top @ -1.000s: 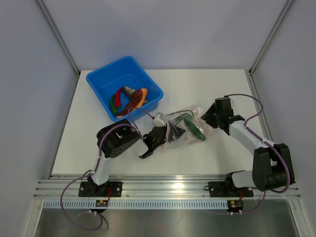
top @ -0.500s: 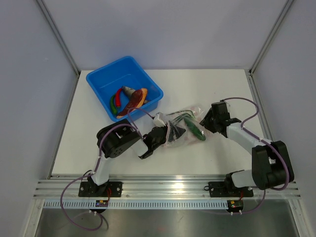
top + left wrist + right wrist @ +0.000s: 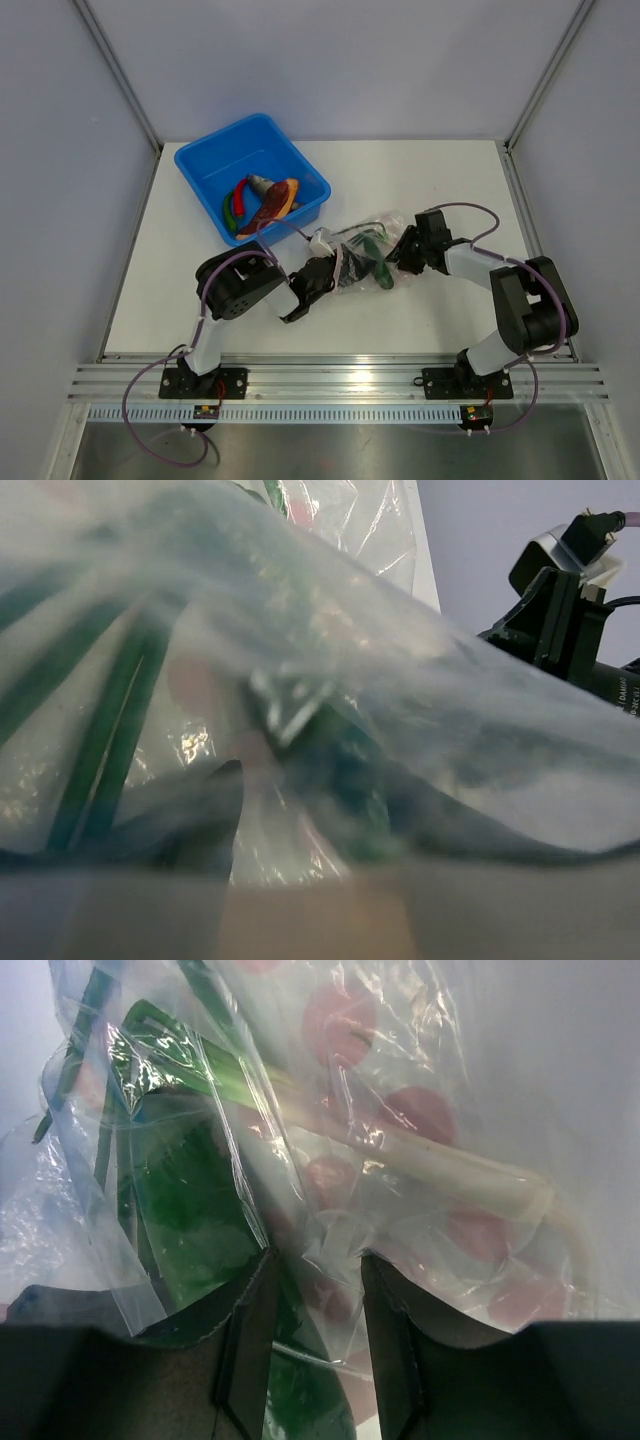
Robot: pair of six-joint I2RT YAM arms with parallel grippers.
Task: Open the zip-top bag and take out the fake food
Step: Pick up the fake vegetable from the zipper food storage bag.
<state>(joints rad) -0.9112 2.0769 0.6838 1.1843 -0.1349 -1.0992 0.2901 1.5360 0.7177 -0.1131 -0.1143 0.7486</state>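
The zip-top bag (image 3: 352,275) lies crumpled mid-table, clear with pink marks, between both grippers. Green fake food (image 3: 381,271) still shows inside it. My left gripper (image 3: 330,268) is pushed into the bag's left end. In the left wrist view the bag's film (image 3: 420,680) covers most of the picture; one dark finger (image 3: 215,810) and green beans (image 3: 110,730) show through it, and the jaws look apart. My right gripper (image 3: 398,252) is at the bag's right edge. Its jaws (image 3: 315,1260) stand open with a fold of the bag (image 3: 420,1110) between them, beside a green piece (image 3: 185,1200).
A blue tub (image 3: 297,150) stands at the back left and holds a red chili (image 3: 268,210), a green pepper, a grey fish and an orange piece. Grey walls close in the table on three sides. The right arm (image 3: 570,610) shows in the left wrist view.
My right arm has swung left until its jaws reach the bag's right edge, which has bunched up slightly. My left gripper has stayed in place and its jaws have widened.
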